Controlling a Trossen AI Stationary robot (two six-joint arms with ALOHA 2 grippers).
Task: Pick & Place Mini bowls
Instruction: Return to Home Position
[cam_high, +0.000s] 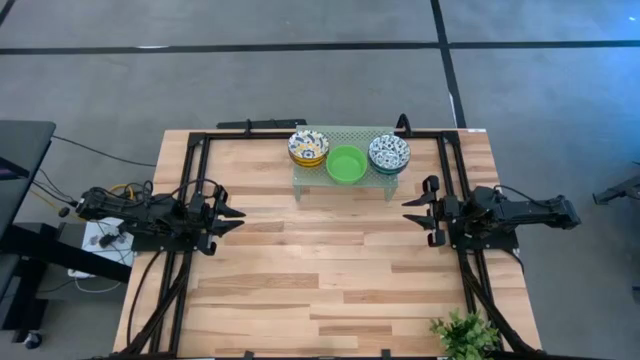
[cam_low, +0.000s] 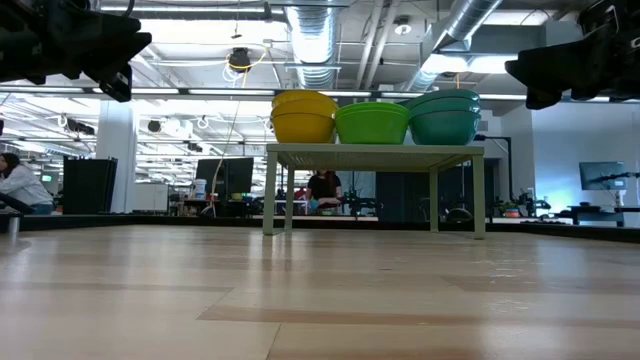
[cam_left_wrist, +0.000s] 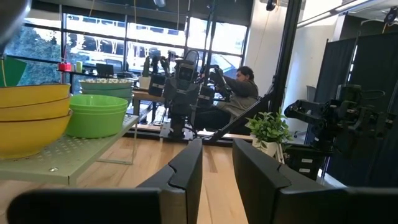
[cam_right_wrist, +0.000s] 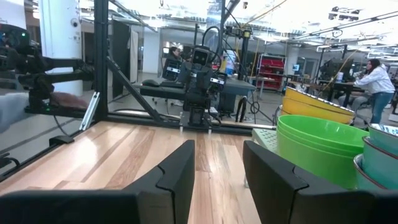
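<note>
Three stacks of mini bowls stand on a pale green perforated stand (cam_high: 345, 135) at the table's far middle. One stack is white with yellow centres (cam_high: 309, 148), one is plain bright green (cam_high: 346, 164), and one has blue-green patterns (cam_high: 389, 153). In the low view they show as yellow (cam_low: 304, 115), green (cam_low: 372, 122) and teal (cam_low: 443, 116) stacks. My left gripper (cam_high: 237, 214) hovers open and empty at the table's left. My right gripper (cam_high: 408, 212) hovers open and empty at the table's right. Both point toward the table's middle, near the stand.
A leafy green plant (cam_high: 465, 335) stands at the table's near right corner. A black frame (cam_high: 200, 140) runs along the table's left, far and right edges. Bare wood lies between the grippers and toward the near edge. People sit in the room beyond (cam_left_wrist: 242, 87).
</note>
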